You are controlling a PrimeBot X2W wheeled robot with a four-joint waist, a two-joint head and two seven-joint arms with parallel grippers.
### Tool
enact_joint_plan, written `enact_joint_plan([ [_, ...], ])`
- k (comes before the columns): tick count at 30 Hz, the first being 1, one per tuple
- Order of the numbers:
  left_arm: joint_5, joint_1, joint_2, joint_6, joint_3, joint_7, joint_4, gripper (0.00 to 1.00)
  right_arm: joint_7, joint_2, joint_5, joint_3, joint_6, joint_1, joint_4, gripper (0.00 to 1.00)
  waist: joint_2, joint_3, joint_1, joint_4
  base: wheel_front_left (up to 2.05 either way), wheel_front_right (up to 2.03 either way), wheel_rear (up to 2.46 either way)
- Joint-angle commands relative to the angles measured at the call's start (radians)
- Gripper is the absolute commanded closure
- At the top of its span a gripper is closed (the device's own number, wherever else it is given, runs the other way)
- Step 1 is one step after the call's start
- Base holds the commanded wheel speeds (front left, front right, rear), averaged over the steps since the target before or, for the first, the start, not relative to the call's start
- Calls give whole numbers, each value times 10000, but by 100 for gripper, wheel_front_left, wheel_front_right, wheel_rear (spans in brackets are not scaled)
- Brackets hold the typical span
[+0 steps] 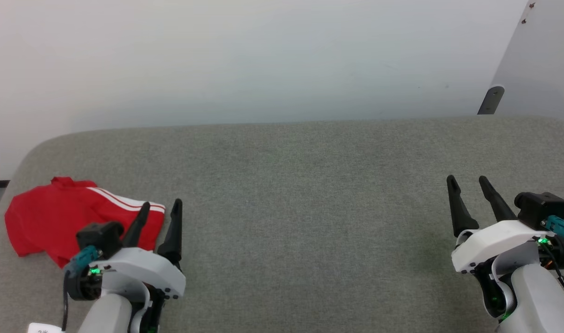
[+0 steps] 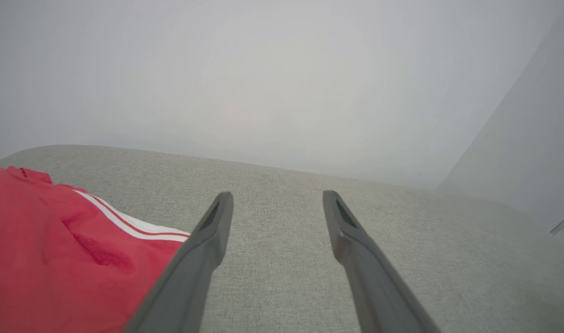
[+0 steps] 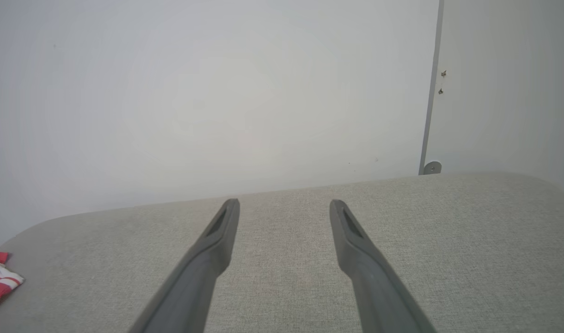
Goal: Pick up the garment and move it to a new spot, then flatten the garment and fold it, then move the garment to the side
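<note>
By the near edge of the grey fabric-covered table (image 1: 286,185), the left gripper (image 1: 162,203) and right gripper (image 1: 467,179) hang with dark fingers spread, holding nothing. Just beyond the left one, at the table's left end, lies the folded bright red soft garment with thin white stripes (image 1: 46,212).

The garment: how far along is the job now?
The garment lies compact, seemingly folded, at the left edge of the grey table, so it may already be set aside. In hand: nothing; the left claw and right claw are open and empty. Left: perhaps nothing, though I cannot be sure.
</note>
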Motion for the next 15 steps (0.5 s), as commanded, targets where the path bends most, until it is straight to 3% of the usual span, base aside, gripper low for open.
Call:
enact_joint_plan([
  [1,176,-196,65,-61,22,-82,-8,0,-83,-61,-174,-38,5,-221,9,0,-1,-1,0,6,0,0,0],
  [15,842,-445,146,-265,-34,-388,560,0,-395,-88,-1162,-214,6,-250,249,0,-1,-4,0,22,0,0,0],
])
